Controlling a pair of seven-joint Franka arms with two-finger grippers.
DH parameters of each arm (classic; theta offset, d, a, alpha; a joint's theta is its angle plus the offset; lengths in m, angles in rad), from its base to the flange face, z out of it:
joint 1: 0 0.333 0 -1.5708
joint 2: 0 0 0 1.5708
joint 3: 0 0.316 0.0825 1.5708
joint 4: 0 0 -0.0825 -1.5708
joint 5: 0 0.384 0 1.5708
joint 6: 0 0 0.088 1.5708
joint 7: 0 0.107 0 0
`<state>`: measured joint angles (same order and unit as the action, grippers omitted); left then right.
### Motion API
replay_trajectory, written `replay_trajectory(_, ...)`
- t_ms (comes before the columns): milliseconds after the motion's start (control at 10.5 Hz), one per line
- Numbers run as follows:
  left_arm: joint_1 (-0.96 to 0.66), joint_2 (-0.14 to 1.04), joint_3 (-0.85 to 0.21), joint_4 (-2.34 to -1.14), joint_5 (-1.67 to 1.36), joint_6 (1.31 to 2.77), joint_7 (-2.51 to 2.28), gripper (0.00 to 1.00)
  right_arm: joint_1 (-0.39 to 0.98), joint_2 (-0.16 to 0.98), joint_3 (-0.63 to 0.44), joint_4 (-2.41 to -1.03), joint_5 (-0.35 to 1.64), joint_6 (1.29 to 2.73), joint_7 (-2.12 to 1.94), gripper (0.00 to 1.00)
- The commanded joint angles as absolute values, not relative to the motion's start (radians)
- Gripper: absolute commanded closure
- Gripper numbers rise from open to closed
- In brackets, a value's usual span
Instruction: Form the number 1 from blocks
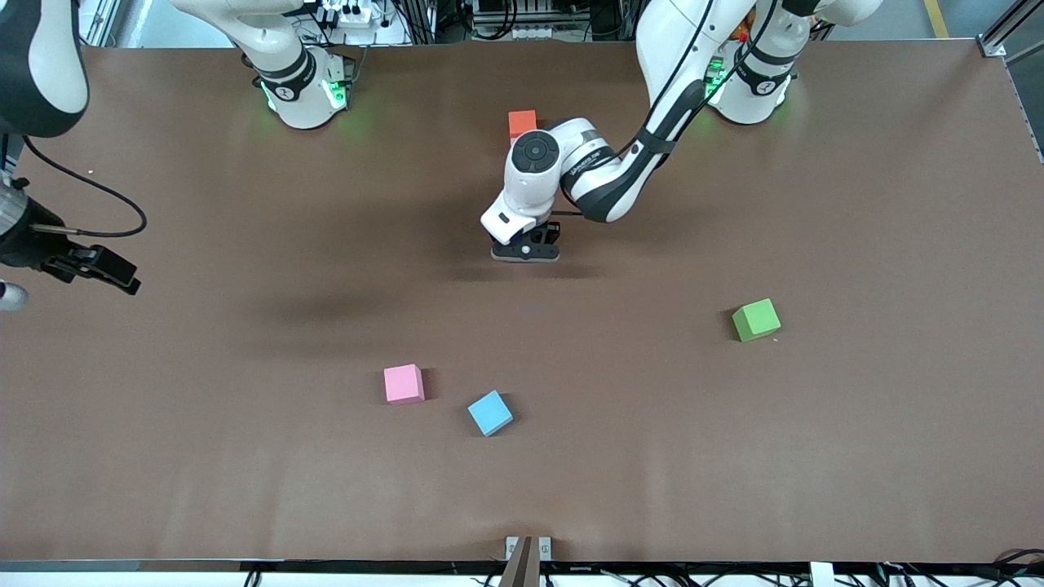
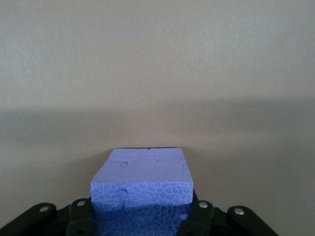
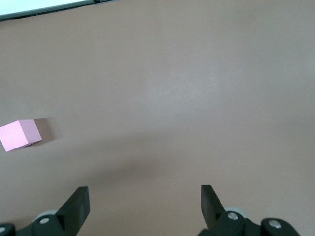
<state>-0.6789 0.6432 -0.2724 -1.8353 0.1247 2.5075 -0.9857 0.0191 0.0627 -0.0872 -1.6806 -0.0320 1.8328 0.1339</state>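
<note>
Matt foam purple block (image 2: 142, 184), pebbled face; smooth matt table (image 1: 734, 456).

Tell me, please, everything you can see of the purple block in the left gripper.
The purple block is a matte foam cube whose face nearest the wrist camera bears a pebbled texture, with faint seams crossing its top. It sits level, clamped at its sides between the fingers of the left gripper, over the middle of the table. The front view hides it under the wrist.

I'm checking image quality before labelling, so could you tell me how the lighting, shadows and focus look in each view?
Front view: even light, soft shadow on the table below the left gripper. Left wrist view: purple block sharp, with a broad shadow band above it. Right wrist view: washed-out, open right gripper, pink block slightly soft.
</note>
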Motion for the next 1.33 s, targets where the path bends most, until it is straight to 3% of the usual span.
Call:
replay_trajectory(0,-0.676,0.638,-0.282,-1.856,0.146,2.503,-1.031,1.0,0.02,0.086,-0.092,-1.579,-0.02,1.708,0.117,0.0)
replay_trajectory(95,-0.675,0.64,-0.282,-1.858,0.146,2.503,-1.032,1.0,0.02,0.093,-0.092,-1.544,-0.02,1.668,0.118,0.0)
replay_trajectory(190,-0.675,0.64,-0.282,-1.859,0.144,2.503,-1.032,0.61,0.026,0.094,-0.092,-1.53,-0.02,1.66,0.118,0.0)
replay_trajectory(286,-0.673,0.638,-0.282,-1.861,0.144,2.503,-1.038,0.01,0.031,0.094,-0.092,-1.516,-0.02,1.654,0.118,0.0)
replay_trajectory(571,-0.657,0.564,-0.282,-1.845,0.144,2.475,-1.086,0.0,0.048,0.081,-0.092,-1.499,-0.032,1.597,0.117,0.0)
replay_trajectory(952,-0.548,0.324,-0.278,-1.683,0.14,2.107,-1.077,0.0,0.048,0.08,-0.092,-1.488,-0.023,1.546,0.12,0.0)
replay_trajectory(1238,-0.37,0.174,-0.285,-1.678,0.143,2.04,-1.024,0.0,0.049,0.094,-0.091,-1.485,-0.018,1.543,0.13,0.0)
